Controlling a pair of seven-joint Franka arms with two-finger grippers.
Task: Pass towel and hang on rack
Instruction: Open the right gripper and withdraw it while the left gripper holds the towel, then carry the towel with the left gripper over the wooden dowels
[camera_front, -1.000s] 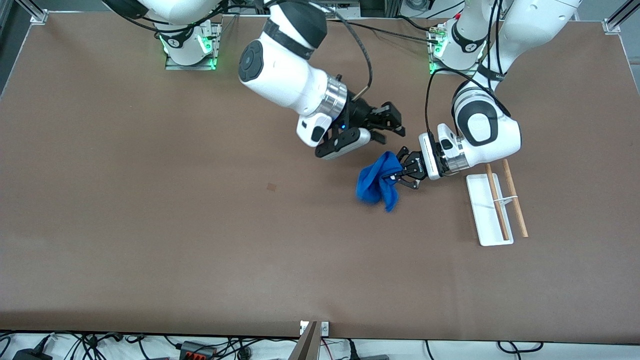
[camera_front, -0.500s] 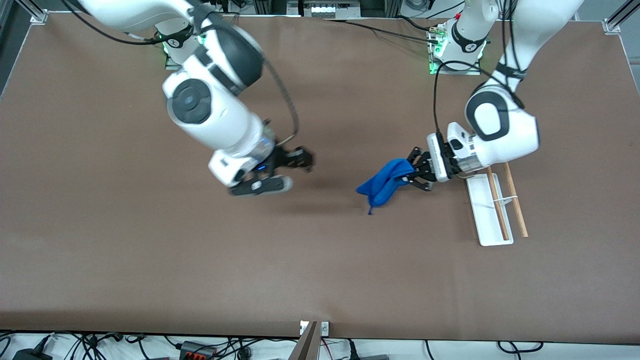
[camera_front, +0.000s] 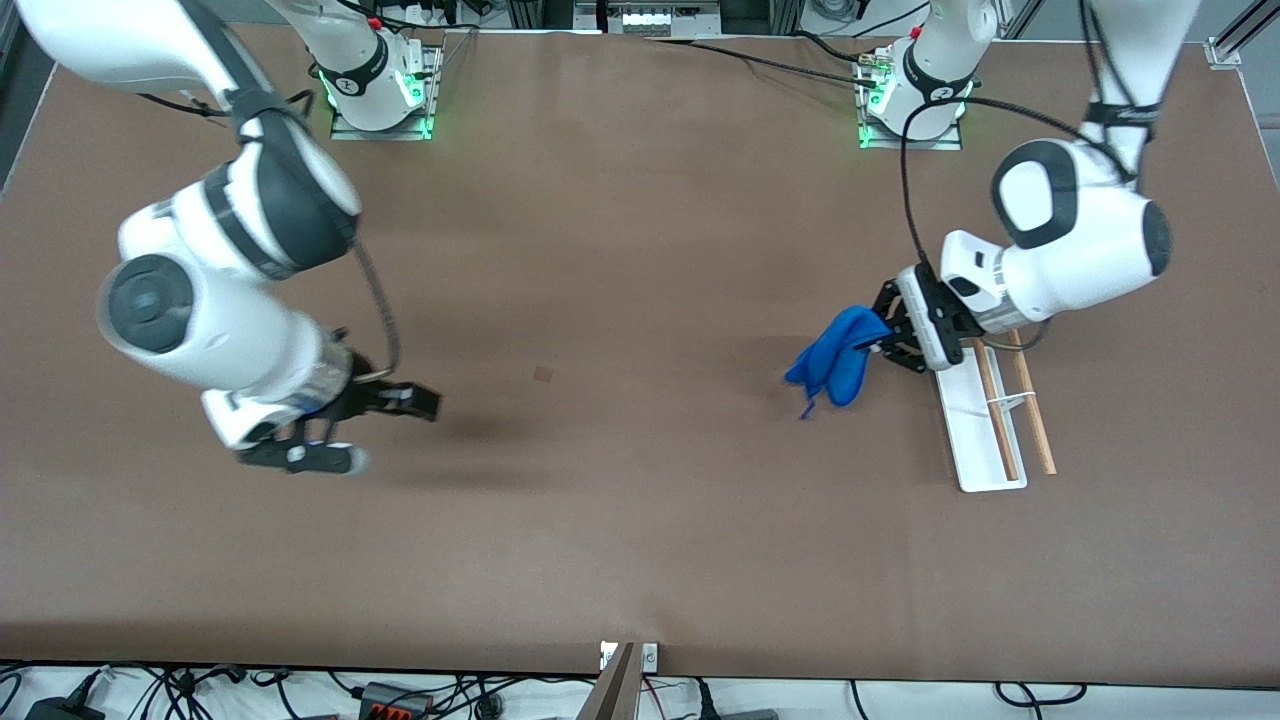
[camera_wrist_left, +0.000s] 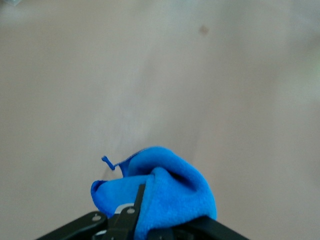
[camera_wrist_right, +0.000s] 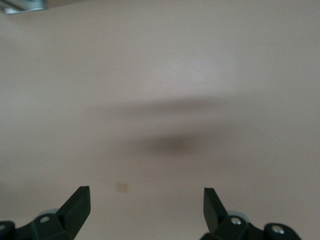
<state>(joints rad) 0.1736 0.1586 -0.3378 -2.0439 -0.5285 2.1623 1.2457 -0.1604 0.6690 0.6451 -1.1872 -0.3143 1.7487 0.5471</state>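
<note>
The royal-blue towel (camera_front: 835, 362) hangs bunched from my left gripper (camera_front: 886, 336), which is shut on one end of it, well above the table beside the rack. In the left wrist view the towel (camera_wrist_left: 170, 187) folds over the gripper (camera_wrist_left: 150, 222). The rack (camera_front: 962, 425) has a white tray base and two wooden rods (camera_front: 1030, 412). It stands toward the left arm's end of the table, and its end near the bases lies under the left wrist. My right gripper (camera_front: 395, 432) is open and empty, high over bare table toward the right arm's end. It also shows open in the right wrist view (camera_wrist_right: 145, 200).
A small brown mark (camera_front: 543, 374) is on the brown table (camera_front: 640, 560) near the middle. The arm bases (camera_front: 380, 95) stand along the table edge farthest from the front camera. Cables lie off the near edge.
My right arm has swung away from the towel to its own end of the table, empty. My left gripper has carried the towel toward the rack.
</note>
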